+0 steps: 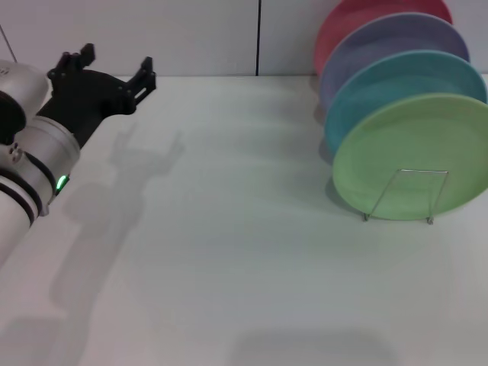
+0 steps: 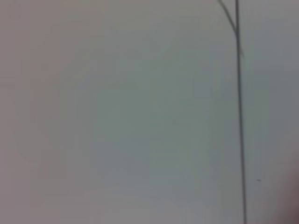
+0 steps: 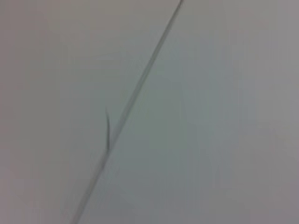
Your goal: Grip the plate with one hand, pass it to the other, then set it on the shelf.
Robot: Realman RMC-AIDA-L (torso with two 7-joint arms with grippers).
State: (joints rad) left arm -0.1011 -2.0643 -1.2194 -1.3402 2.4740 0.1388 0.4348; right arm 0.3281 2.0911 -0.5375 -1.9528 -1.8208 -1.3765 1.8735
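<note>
The light-green plate [image 1: 415, 156] stands upright at the front of the silver wire rack [image 1: 404, 197] at the right of the head view. My left gripper [image 1: 114, 67] is open and empty at the far left, raised above the table, far from the plate. Its arm has a silver cylinder with a small green light [image 1: 59, 181]. My right arm and gripper are out of view. Both wrist views show only blank grey surface with a thin dark line.
Behind the green plate stand a light-blue plate [image 1: 396, 84], a lavender plate [image 1: 381, 46] and a pink-red plate [image 1: 358, 19] in the same rack. The white table [image 1: 229, 252] stretches across the middle, with a wall behind it.
</note>
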